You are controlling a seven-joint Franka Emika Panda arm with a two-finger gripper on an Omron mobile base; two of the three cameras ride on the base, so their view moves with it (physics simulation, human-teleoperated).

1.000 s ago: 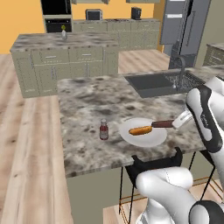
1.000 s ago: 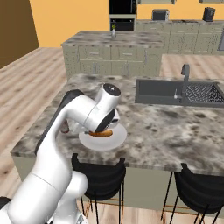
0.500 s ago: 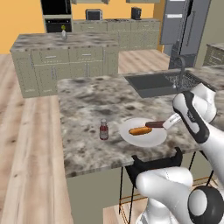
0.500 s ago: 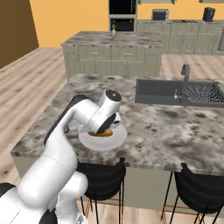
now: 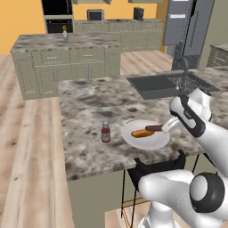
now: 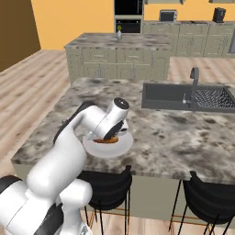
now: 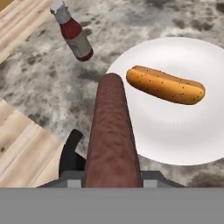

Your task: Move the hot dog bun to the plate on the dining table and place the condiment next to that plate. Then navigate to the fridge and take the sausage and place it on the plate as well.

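A white plate lies on the marbled dining counter, with the hot dog bun on it. A red condiment bottle stands upright just left of the plate. My gripper hangs low over the plate's right side, shut on the dark brown sausage. The sausage sticks out level over the plate toward the bun, not touching it. In the right base view the arm hides part of the plate and the gripper.
A sink with a faucet is set into the counter behind the plate. Black stools stand at the counter's near edge. A second island and the grey fridge are farther back.
The gripper with the sausage has moved left and slightly down, bringing the sausage over the plate and closer to the bun. Bun, plate and bottle have stayed put.
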